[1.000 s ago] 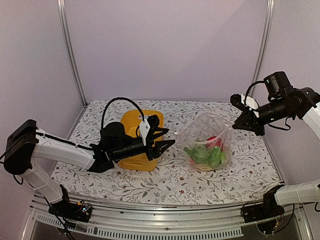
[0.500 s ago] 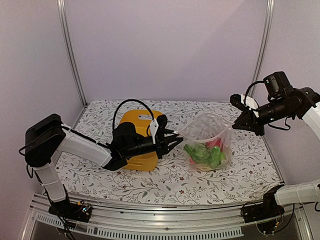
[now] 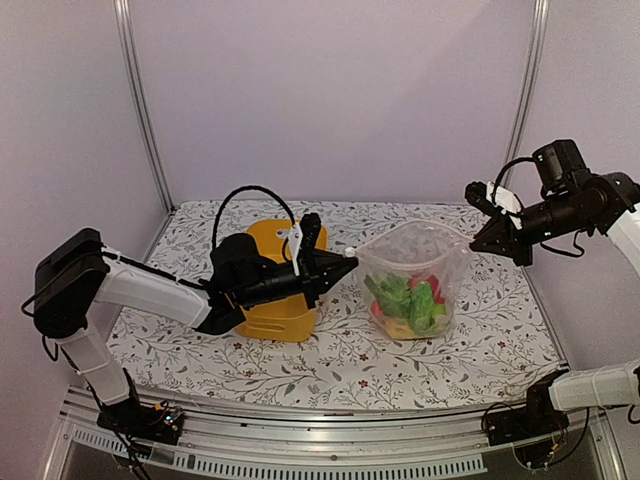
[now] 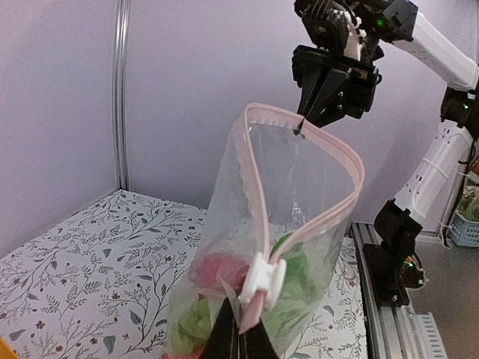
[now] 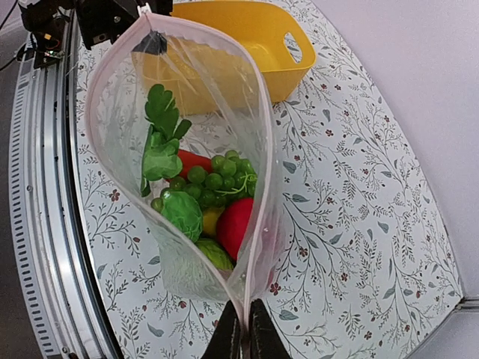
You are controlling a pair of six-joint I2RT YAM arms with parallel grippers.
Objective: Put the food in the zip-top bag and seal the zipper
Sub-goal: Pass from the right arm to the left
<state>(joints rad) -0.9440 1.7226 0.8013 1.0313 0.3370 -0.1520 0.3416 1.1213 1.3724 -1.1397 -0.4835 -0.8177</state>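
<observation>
Right wrist: zip-top bag (image 5: 120, 127) in right claw (image 5: 243, 329).

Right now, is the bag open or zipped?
Open. The two sides of the pink strip bow wide apart, food showing inside; left hand and right hand pinch opposite ends.

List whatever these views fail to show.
- Tub inside: top view, the left arm covers it; right wrist view, the bag veils part.
- Food count: lower pieces lie buried under the top ones in every view.
- Right tool: right wrist view, the bottom edge cuts all but its fingertips.
- Whether the bag's bottom touches the table: top view, too small to tell.
</observation>
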